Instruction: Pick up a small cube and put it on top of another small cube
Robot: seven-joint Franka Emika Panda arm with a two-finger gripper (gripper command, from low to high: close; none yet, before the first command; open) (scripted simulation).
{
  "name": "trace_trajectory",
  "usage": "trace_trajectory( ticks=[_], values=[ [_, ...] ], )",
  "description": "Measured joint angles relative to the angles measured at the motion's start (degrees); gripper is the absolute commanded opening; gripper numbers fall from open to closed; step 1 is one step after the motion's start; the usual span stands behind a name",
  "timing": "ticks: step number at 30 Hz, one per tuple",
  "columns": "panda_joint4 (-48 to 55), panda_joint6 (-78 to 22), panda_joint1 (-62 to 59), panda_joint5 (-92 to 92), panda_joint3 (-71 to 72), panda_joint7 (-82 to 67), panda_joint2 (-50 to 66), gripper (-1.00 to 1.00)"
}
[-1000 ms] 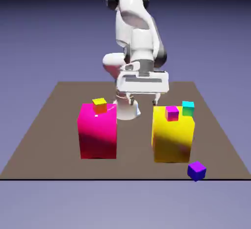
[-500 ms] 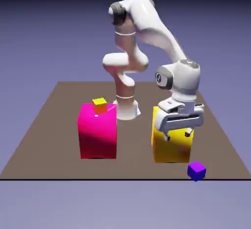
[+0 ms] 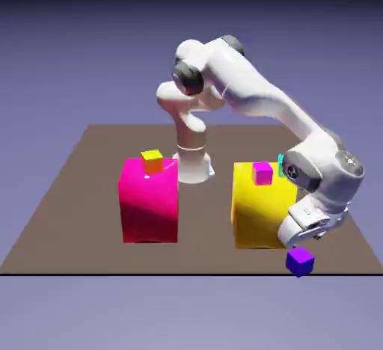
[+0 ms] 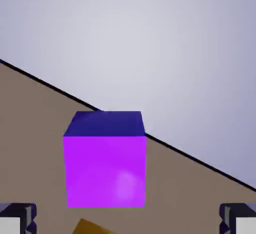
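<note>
We see the white arm [image 3: 254,102] bent low toward the exterior view's right, with its hand down beside the big yellow block [image 3: 258,210] and just above the small purple cube [image 3: 300,260]. That cube sits on the brown surface [image 3: 75,199] close to its near edge, in front of the yellow block's right corner and apart from it.

In the hand view we look along the gripper [image 4: 128,220] straight at the purple cube [image 4: 105,158]. Its bright violet face fills the lower middle of the picture and its darker blue face shows above. The two grey fingertips [image 4: 17,218] stand at the bottom corners, far apart, with the cube between them and clear space on either side. The gripper is spread wide and has hold of nothing; we see no finger touching the cube. Behind the cube the edge of the surface runs as a slanted dark line, with the pale backdrop beyond it.

On top of the yellow block rests a tiny magenta cube [image 3: 262,173], and a sliver of a cyan cube [image 3: 280,163] shows just behind the arm's wrist. On the exterior view's left stands a big pink block [image 3: 149,200] with a small yellow and orange cube [image 3: 152,161] on it, well apart from the hand.
</note>
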Motion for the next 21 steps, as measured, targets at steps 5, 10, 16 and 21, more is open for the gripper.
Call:
trace_trajectory(
  ticks=[5,10,16,21],
  values=[
    [-2.9,6.4,0.1,-3.1,-1.9,1.8,5.0,-1.00],
    [0.7,-0.8,0.0,-0.1,0.3,0.2,0.8,-1.00],
    [-7.3,-2.9,-2.1,5.3,-8.2,-0.8,-11.7,-1.00],
    [-14.0,-4.7,-3.9,9.8,-15.3,-1.6,-22.0,-1.00]
  ],
)
